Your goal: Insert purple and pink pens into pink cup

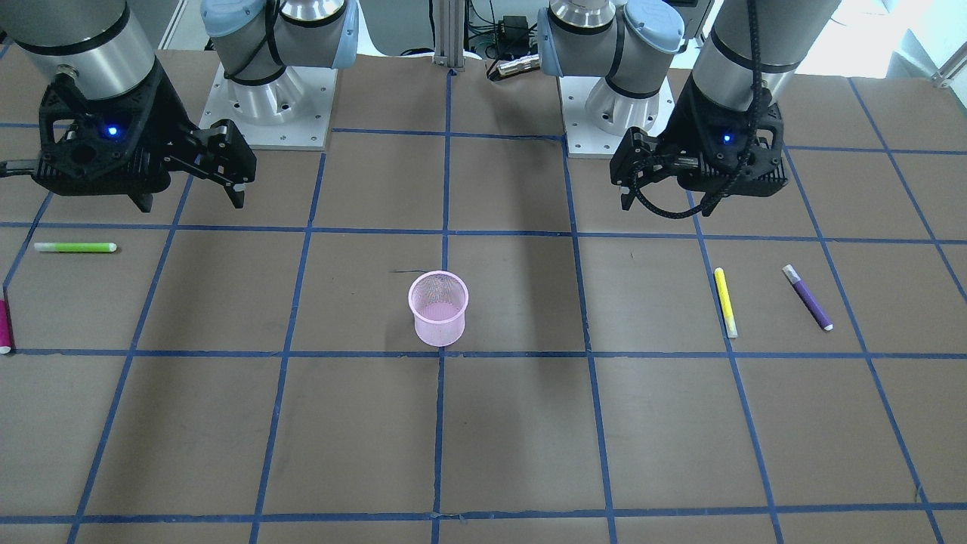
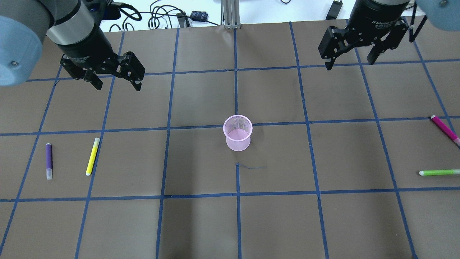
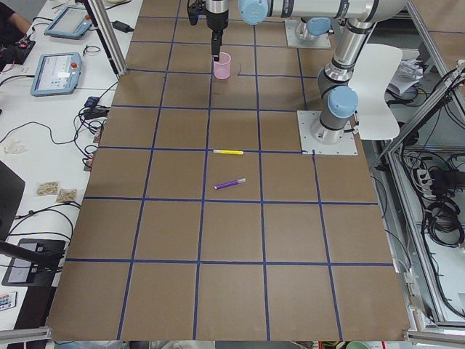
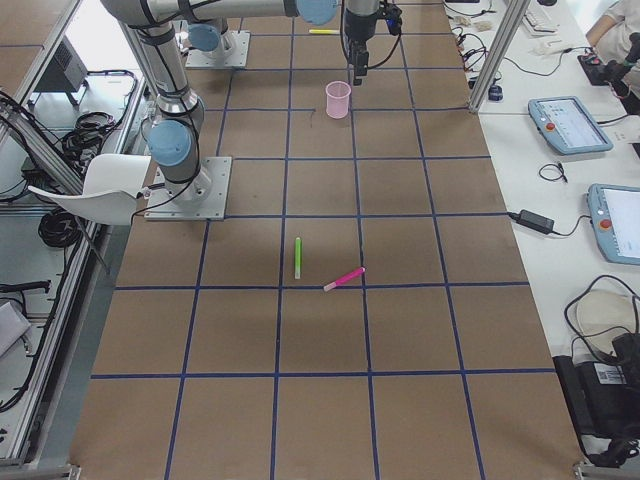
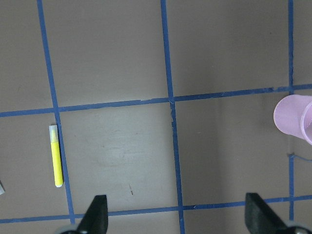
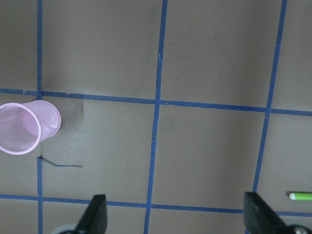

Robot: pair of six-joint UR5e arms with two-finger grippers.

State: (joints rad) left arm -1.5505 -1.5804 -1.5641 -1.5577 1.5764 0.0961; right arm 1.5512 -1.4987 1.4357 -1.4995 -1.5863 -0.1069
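The pink mesh cup (image 2: pixel 237 132) stands upright and empty at the table's middle; it also shows in the front view (image 1: pixel 438 310). The purple pen (image 2: pixel 49 160) lies flat on my left side, also seen in the front view (image 1: pixel 808 297). The pink pen (image 2: pixel 445 130) lies flat at the far right edge, partly cut off in the front view (image 1: pixel 4 325). My left gripper (image 2: pixel 118 86) hovers open and empty, to the right of the purple pen. My right gripper (image 2: pixel 349 64) hovers open and empty, well away from the pink pen.
A yellow pen (image 2: pixel 92 156) lies next to the purple pen, a hand's width to its right. A green pen (image 2: pixel 439 172) lies near the pink pen at the right edge. Both arm bases (image 1: pixel 264 106) stand at the table's robot side.
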